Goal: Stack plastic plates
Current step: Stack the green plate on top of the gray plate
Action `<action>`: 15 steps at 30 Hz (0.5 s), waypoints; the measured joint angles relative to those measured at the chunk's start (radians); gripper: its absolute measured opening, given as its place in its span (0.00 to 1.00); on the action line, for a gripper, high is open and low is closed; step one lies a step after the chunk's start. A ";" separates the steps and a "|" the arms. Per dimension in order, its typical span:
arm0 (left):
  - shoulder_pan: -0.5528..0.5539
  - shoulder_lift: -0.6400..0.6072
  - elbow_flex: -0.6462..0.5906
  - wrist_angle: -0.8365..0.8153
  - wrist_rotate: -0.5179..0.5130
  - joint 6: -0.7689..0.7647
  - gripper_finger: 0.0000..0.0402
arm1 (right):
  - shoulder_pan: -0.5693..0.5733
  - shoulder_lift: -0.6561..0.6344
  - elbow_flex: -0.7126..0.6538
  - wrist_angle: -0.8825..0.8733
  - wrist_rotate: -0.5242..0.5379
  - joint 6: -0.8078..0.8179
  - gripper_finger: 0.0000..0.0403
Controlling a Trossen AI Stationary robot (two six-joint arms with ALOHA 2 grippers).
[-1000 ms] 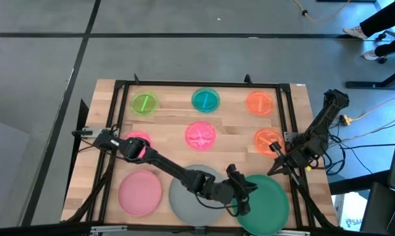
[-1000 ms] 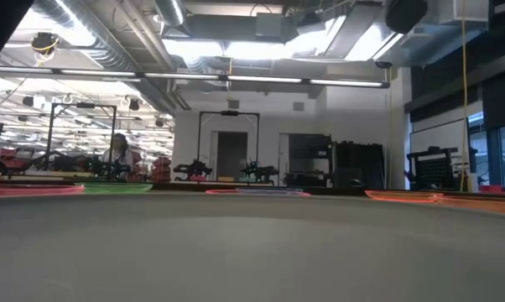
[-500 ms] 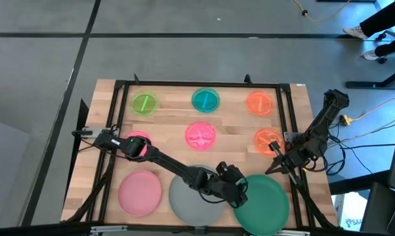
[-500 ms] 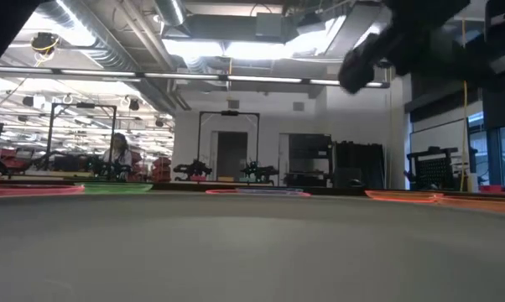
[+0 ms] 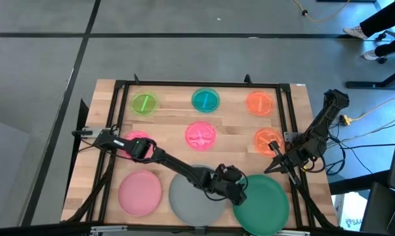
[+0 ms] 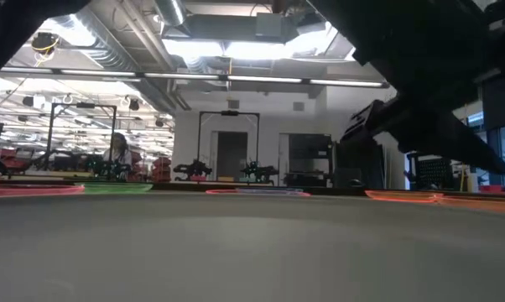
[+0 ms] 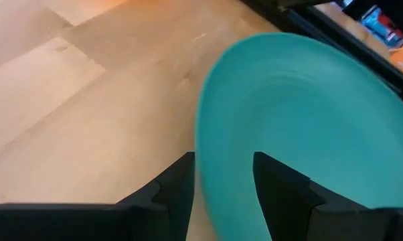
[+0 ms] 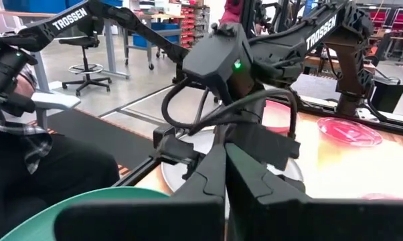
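Note:
The dark green plate (image 5: 266, 208) lies flat on the table at the near right. My left gripper (image 5: 235, 193) is open at its left rim. In the left wrist view that rim (image 7: 200, 134) runs between the spread fingers of my left gripper (image 7: 223, 157), which hold nothing. A grey plate (image 5: 192, 198) and a large pink plate (image 5: 140, 192) lie to its left. Several small translucent plates lie farther back: lime (image 5: 144, 103), teal (image 5: 205, 100), orange (image 5: 259, 103), pink (image 5: 201, 134). My right gripper (image 5: 274, 168) waits shut at the right edge.
A black frame (image 5: 197, 84) borders the wooden table. A second small orange plate (image 5: 268, 139) lies close to my right gripper, and a small pink plate (image 5: 137, 141) lies partly under my left arm. People sit in the room beyond the table.
My left gripper has opened and come down to the dark green plate's rim. It has moved a little toward the table's left and far side. The plate stays flat at the near right.

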 joint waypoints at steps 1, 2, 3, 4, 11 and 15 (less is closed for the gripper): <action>0.001 0.004 0.000 0.007 0.001 -0.005 0.36 | 0.000 0.000 0.000 -0.006 0.000 0.000 0.01; 0.002 0.005 0.000 0.007 0.010 -0.016 0.36 | 0.000 0.000 0.000 -0.011 -0.001 0.000 0.01; 0.002 0.007 0.000 0.006 0.027 -0.023 0.36 | 0.000 0.000 0.000 -0.014 0.000 0.000 0.01; 0.002 0.014 0.000 0.008 0.046 -0.028 0.36 | 0.000 0.000 0.000 -0.015 0.000 0.000 0.01; 0.006 0.037 0.000 0.018 0.073 -0.048 0.36 | 0.000 0.000 0.000 -0.014 -0.001 0.000 0.01; 0.018 0.037 0.000 0.026 0.098 -0.048 0.32 | 0.000 0.000 0.000 -0.013 0.002 0.000 0.01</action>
